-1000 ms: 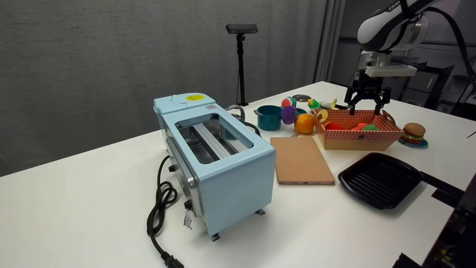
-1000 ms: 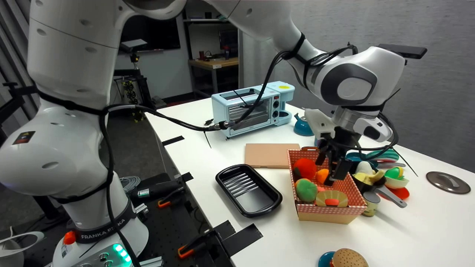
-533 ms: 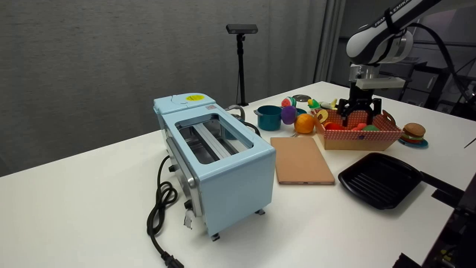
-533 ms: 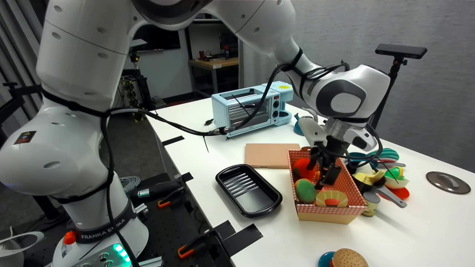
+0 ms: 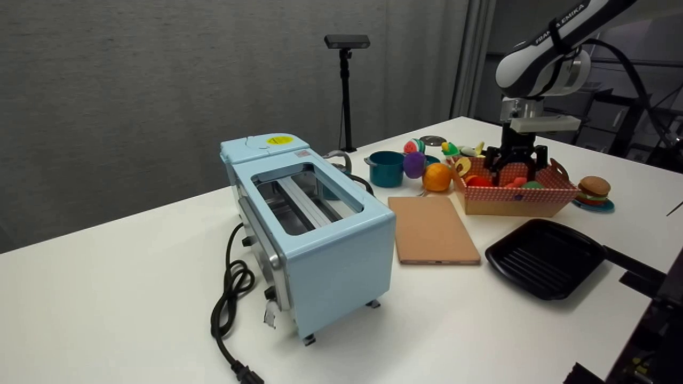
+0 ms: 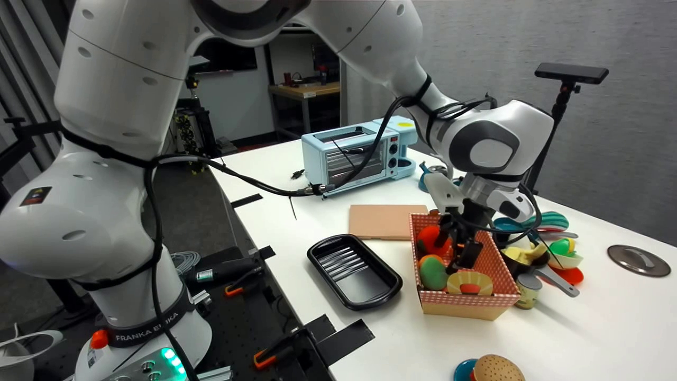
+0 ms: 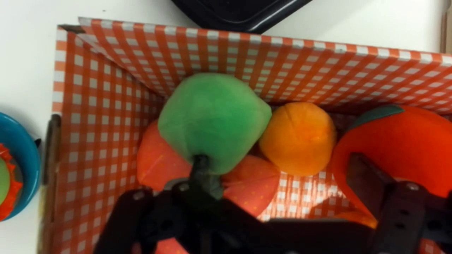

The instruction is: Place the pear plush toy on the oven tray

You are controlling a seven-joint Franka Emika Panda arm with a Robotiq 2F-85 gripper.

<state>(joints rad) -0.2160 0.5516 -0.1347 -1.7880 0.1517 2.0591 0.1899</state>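
My jaws hang down inside the red-and-white checked crate [image 7: 106,148], spread wide — nothing gripped between them. My arm [image 6: 492,153] reaches in from above. The pear plush toy [image 7: 215,116], green and rounded, lies in the same crate, close up to the wall facing the oven tray [image 6: 365,288] and near a corner, narrow end toward a round orange toy [image 7: 300,137] just beside it. Coral plush [image 7: 160,160] shows from under it. Wrist view: one of my fingertips [image 7: 204,178] crosses the pear's near edge — touching or just above, I cannot tell. The opposite fingertip [image 7: 369,183] overlaps a green-leaved red toy [image 7: 409,141]; contact unclear there too. The tray, black, raised rim, ridged at one end, sits flat on the tabletop [image 5: 133,288] just beside the crate but apart from it. A light-brown board [image 5: 435,232] lies between the tray and a pale blue toaster oven [image 5: 341,277]; both exterior views show all three. Off one end of the crate, a toy burger [image 5: 594,186] on a blue plate [image 5: 603,207]. Off the other end, in an exterior view, a teal pot [image 5: 387,169], a purple toy [image 5: 414,165] and another orange toy [image 5: 437,177] stand close together. A dark lid [image 6: 634,262] lies well apart from the crate.
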